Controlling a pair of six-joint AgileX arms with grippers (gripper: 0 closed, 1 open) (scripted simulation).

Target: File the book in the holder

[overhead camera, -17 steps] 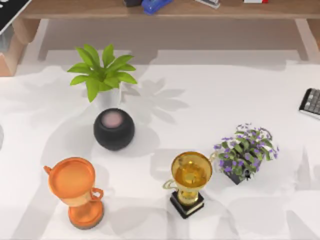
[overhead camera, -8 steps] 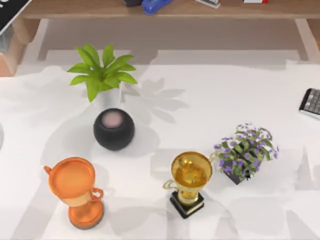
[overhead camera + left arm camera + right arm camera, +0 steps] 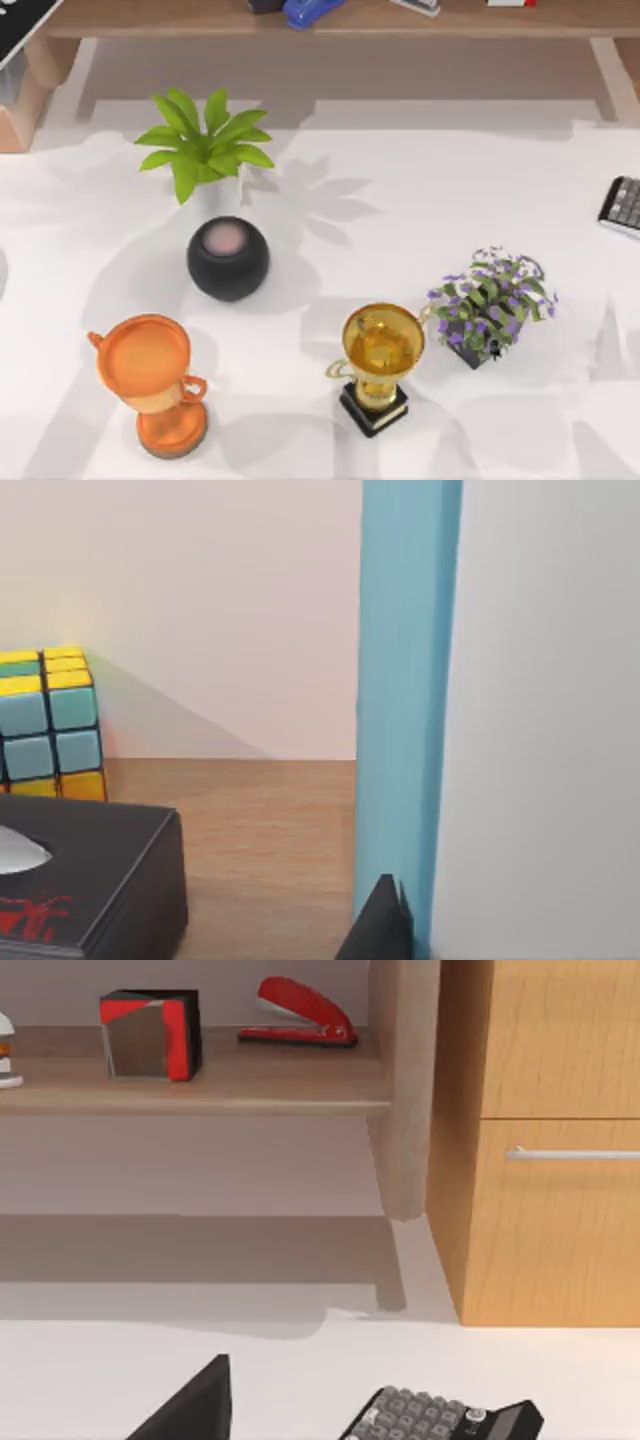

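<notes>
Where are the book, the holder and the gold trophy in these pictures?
book (image 3: 22, 32), top view, black cover corner.
holder (image 3: 22, 112), top view, tan slanted side.
gold trophy (image 3: 380, 345), top view, inside of cup.

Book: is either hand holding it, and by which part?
Cannot be told: just a corner of the book is in frame, far left, by the holder.

Table layout from above

The speaker (image 3: 228, 257) sits at centre-left, the leafy plant (image 3: 203, 148) just at its 12 o'clock. One trophy (image 3: 152, 380) stands at 7 o'clock, another trophy (image 3: 378, 362) at 4 o'clock, the flowering plant (image 3: 490, 303) beside it at 3 o'clock.
</notes>
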